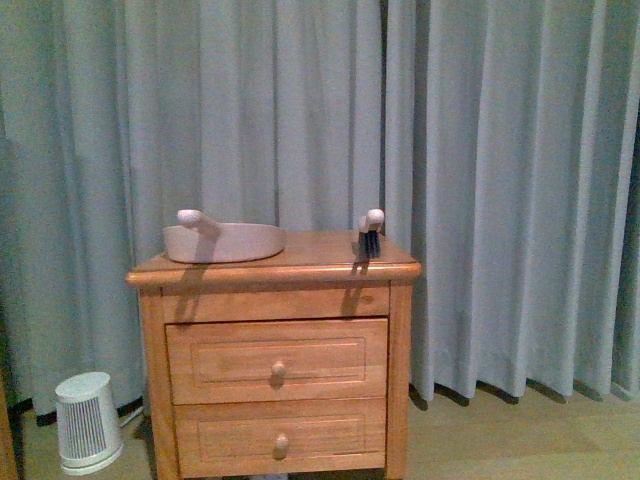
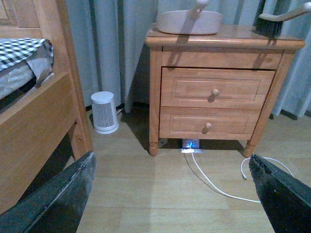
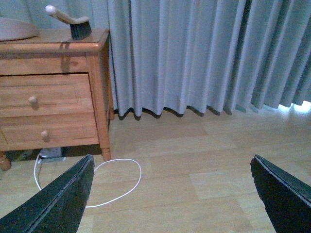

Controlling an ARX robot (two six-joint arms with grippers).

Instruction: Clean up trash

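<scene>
Left fingers (image 2: 60, 199) and right fingers (image 3: 60, 204) apart, empty, nothing grasped yet; dustpan (image 1: 224, 243) and brush (image 1: 371, 233) sit on desk (image 1: 310, 263), likely staged for sweeping; no trash in view.

Nightstand (image 1: 320, 252) with dustpan (image 1: 225, 242) and brush (image 1: 371, 236)

We see a beige dustpan (image 1: 225, 243) on the left of the wooden nightstand's surface (image 1: 320, 252). A small brush (image 1: 371, 232) sits near its right edge, pale curtains (image 1: 500, 150) hang behind, and a white heater (image 1: 88, 422) stands on the floor.
</scene>
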